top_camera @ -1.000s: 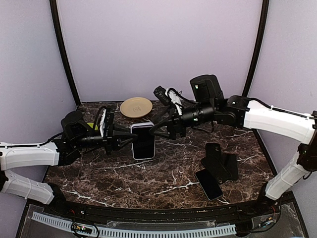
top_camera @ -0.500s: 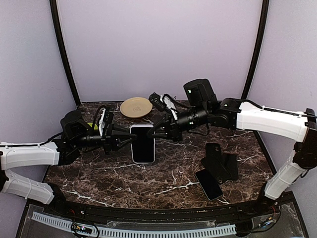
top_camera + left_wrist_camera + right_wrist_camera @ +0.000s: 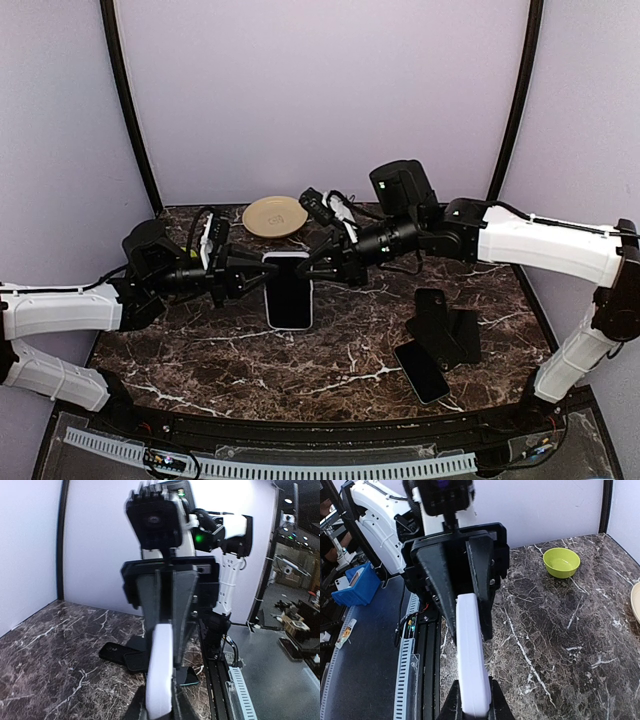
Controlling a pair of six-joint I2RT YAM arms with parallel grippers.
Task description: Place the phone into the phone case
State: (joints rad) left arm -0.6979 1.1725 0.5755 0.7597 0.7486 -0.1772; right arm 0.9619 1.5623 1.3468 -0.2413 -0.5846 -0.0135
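A white phone case [image 3: 289, 290] with a dark-screened phone in it hangs tilted above the marble table [image 3: 330, 370], between the two arms. My left gripper [image 3: 258, 276] is shut on its left edge. My right gripper [image 3: 318, 264] is shut on its right edge. In the left wrist view the case's white edge [image 3: 161, 670] runs up from my left gripper [image 3: 162, 705] towards the opposite gripper. The right wrist view shows the same white edge [image 3: 470, 650] pinched at the bottom by my right gripper [image 3: 474, 705].
A beige plate [image 3: 275, 216] lies at the back of the table. A green bowl [image 3: 561, 562] stands behind the left arm. Black phone cases [image 3: 445, 325] are stacked at the right, with a dark phone [image 3: 421, 371] lying in front of them.
My right gripper has moved left to the case's right edge and shut on it. The left gripper and the case have barely shifted.
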